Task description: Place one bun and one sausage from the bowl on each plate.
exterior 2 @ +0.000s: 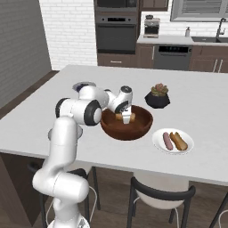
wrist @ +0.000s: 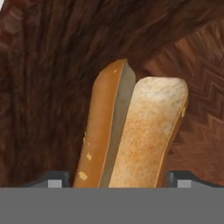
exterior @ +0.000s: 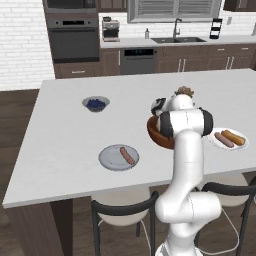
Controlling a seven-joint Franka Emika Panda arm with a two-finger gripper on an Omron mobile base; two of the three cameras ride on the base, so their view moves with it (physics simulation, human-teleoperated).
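The brown wooden bowl (exterior 2: 129, 130) stands mid-counter, and its rim (exterior: 151, 131) shows beside my arm. My gripper (exterior 2: 126, 118) reaches down into it. In the hand view a split golden bun (wrist: 131, 131) lies on the bowl floor between my fingertips (wrist: 59, 179), and the gripper (wrist: 124, 179) is open, a small gap on each side. The white plate (exterior 2: 187, 147) to the right holds a sausage (exterior 2: 167, 140) and a bun (exterior 2: 179, 140). The grey-blue plate (exterior: 110, 159) to the left holds one sausage (exterior: 127, 155).
A small grey bowl of blueberries (exterior: 95, 104) sits at the back left of the counter. A dark potted plant (exterior 2: 157, 95) stands just behind the wooden bowl. Stools (exterior: 122, 207) are tucked under the counter's near edge.
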